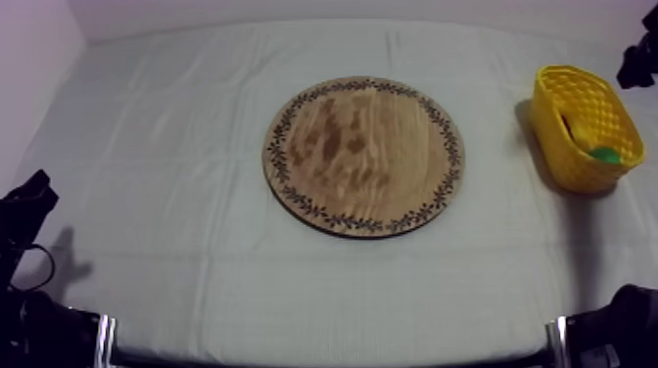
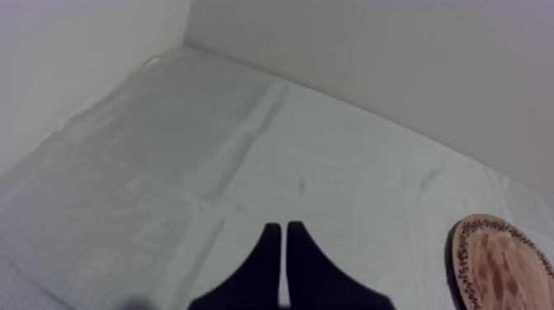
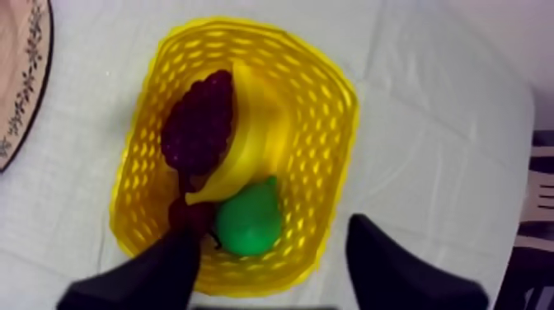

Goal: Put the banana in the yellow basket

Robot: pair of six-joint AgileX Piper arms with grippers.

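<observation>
Tabletop (image 1: 147, 147) under creased grey-white cloth, pale walls (image 2: 371, 49) behind. Wooden board (image 1: 362, 157) at centre. Banana (image 3: 243, 140) lies in the yellow basket (image 3: 334, 91) with grapes (image 3: 194, 124) and pear (image 3: 247, 218). Right claw (image 3: 276, 235) spread above basket, holding nothing. Left claw (image 2: 284, 243) closed together, empty.

Board (image 1: 362, 157) surface open; basket (image 3: 340, 95) packed: grapes (image 3: 196, 124), banana (image 3: 247, 140), pear (image 3: 247, 218).

Board (image 1: 363, 157) central on table (image 1: 147, 147); basket (image 1: 560, 142) right of it, apart. Inside: banana (image 3: 247, 140) between grapes (image 3: 196, 124) and pear (image 3: 247, 221), seemingly touching both.
</observation>
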